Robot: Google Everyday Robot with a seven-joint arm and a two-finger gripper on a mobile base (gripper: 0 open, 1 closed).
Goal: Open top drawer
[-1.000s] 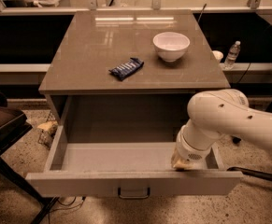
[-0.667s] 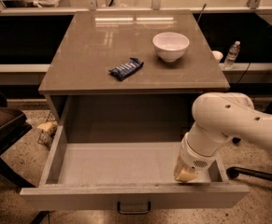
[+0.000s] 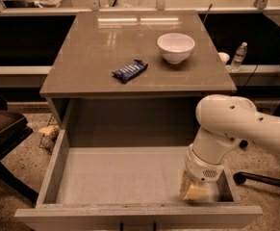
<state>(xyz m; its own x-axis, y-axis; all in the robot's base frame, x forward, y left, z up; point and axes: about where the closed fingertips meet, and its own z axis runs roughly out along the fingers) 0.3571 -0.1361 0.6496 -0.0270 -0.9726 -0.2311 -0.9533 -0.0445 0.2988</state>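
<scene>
The top drawer (image 3: 115,177) stands pulled far out of the grey-beige cabinet, its deep plain grey box showing and nothing inside it. Its front panel (image 3: 82,215) runs along the bottom edge of the view, with the dark loop handle (image 3: 137,226) just showing there. My white arm (image 3: 240,126) reaches in from the right and bends down into the drawer's front right corner. My gripper (image 3: 195,191) sits low inside the drawer, right behind the front panel, its yellowish tip against the panel's inner side.
On the cabinet top (image 3: 82,71) lie a blue snack packet (image 3: 129,70) and a white bowl (image 3: 176,47). A water bottle (image 3: 238,56) stands on a ledge at the right. A dark chair (image 3: 2,129) is at the left, and a chair base (image 3: 260,178) at the right.
The drawer has slid further out toward the camera, and my gripper has moved with it, staying at the front panel's inner right side.
</scene>
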